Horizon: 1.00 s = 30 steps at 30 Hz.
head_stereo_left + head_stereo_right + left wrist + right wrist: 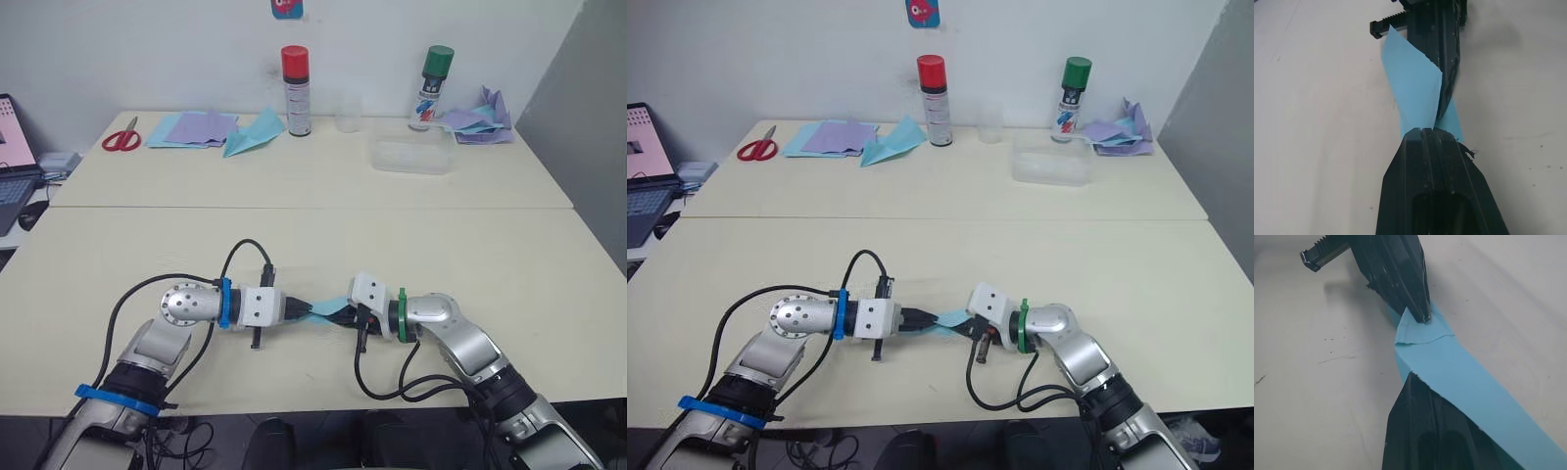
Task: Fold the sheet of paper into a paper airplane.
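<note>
The sheet of paper (321,308), folded narrow, is held just above the near table (549,323) between the two grippers, its long axis running left to right. The left gripper (297,308) is closed on one end, the right gripper (340,313) at the paper's edge close by. Open tabletop lies all around. A teal paper dart (253,133) and a clear container (411,155) are seen on the far table.

Along the far edge of the cream surface (294,235), red-handled scissors (121,136) lie at about 10 o'clock beside lilac sheets (196,127) and a teal paper dart (253,133). A red-capped spray can (296,90) stands near 12 o'clock. Toward 1 o'clock sit a clear plastic tub (411,155), a green-capped spray can (431,88) and crumpled lilac papers (482,119).
</note>
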Tool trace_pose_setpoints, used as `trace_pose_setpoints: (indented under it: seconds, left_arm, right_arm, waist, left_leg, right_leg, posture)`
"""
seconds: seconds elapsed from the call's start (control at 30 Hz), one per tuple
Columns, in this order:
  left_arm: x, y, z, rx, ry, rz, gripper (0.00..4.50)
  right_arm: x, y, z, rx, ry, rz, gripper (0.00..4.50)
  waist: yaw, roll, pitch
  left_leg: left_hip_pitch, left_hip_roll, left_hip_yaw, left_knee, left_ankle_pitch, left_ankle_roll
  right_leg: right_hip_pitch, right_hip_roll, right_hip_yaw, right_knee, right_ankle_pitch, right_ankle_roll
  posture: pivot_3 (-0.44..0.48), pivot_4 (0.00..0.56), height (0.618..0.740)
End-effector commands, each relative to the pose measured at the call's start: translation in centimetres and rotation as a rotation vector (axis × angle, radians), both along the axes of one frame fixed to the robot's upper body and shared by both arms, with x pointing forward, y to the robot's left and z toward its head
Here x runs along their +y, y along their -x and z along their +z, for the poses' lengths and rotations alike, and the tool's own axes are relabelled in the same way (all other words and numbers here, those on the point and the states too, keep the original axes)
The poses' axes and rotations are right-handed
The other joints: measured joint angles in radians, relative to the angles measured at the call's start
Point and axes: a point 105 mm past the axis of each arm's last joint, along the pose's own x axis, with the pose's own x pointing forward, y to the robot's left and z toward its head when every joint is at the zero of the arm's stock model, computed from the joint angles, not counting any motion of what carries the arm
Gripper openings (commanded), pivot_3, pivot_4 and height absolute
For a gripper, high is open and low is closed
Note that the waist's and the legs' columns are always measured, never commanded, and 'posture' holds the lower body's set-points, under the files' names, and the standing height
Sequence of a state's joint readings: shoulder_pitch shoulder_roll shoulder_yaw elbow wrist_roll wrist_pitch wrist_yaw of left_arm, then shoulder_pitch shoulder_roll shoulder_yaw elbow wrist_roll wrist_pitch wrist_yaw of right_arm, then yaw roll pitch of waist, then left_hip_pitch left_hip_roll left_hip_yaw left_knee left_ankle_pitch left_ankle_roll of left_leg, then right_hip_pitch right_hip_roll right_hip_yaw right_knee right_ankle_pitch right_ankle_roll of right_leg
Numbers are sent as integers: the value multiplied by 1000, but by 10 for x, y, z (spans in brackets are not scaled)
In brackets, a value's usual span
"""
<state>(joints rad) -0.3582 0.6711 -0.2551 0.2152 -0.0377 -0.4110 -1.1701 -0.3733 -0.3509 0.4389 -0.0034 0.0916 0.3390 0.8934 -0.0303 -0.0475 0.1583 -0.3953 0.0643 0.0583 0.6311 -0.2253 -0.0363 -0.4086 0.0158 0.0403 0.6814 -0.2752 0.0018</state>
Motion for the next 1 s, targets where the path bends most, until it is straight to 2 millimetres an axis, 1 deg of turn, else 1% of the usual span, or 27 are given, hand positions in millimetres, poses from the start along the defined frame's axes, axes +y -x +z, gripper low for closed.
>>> trace_pose_setpoints:
  seconds: [0.03, 0.23, 0.43, 0.57, 0.67, 0.8, 1.0]
  left_arm:
    - [12, 4, -19, 62, -101, -5, 30]
    - [15, 1, -22, 72, -131, 10, 30]
    - [18, 0, -19, 87, -144, 18, 30]
    - [19, 3, -23, 113, -168, 11, 30]
    - [20, 7, -28, 144, -187, 6, 30]
    - [22, 10, -38, 178, -227, 17, 30]
    - [22, 8, -44, 196, -260, 28, 30]
  right_arm:
    - [-9, 3, -17, 50, 64, -17, 0]
    - [-9, 5, -18, 54, 66, -12, 0]
    - [-9, 7, -20, 61, 70, -7, 0]
    - [-8, 8, -21, 62, 69, -3, 0]
    - [-8, 7, -18, 61, 56, -3, 0]
    - [-11, 14, -3, 87, 22, 37, 0]
    - [-32, 22, 28, 134, 26, 105, 0]
  waist:
    - [-2, 0, -1]
    - [-2, 1, -2]
    - [-3, 1, -4]
    - [-5, 1, -5]
    - [-6, 2, -5]
    - [-5, 2, -5]
    - [-5, 2, -5]
  left_leg:
    - [0, 0, 0, 0, 0, 0]
    - [1, 0, 0, 0, 0, 0]
    - [1, 1, 0, -1, 0, 0]
    - [2, 2, 0, -1, 0, 0]
    - [3, 2, 0, -2, 0, 0]
    - [3, 2, 0, -2, 0, 0]
    - [3, 2, 0, -1, 0, 0]
  right_leg:
    - [0, 0, 0, 0, 0, 0]
    - [0, 0, 0, 0, 0, 0]
    - [0, 0, 0, 0, 0, 0]
    - [0, 1, 0, 1, 0, 0]
    - [0, 1, 1, 1, 0, 0]
    - [1, 1, 1, 1, 0, 0]
    - [1, 1, 1, 0, 0, 0]
  posture:
    - [0, 150, 740]
    - [0, 150, 740]
    - [0, 150, 740]
    - [0, 150, 740]
    - [0, 150, 740]
    - [0, 150, 740]
    - [0, 150, 740]
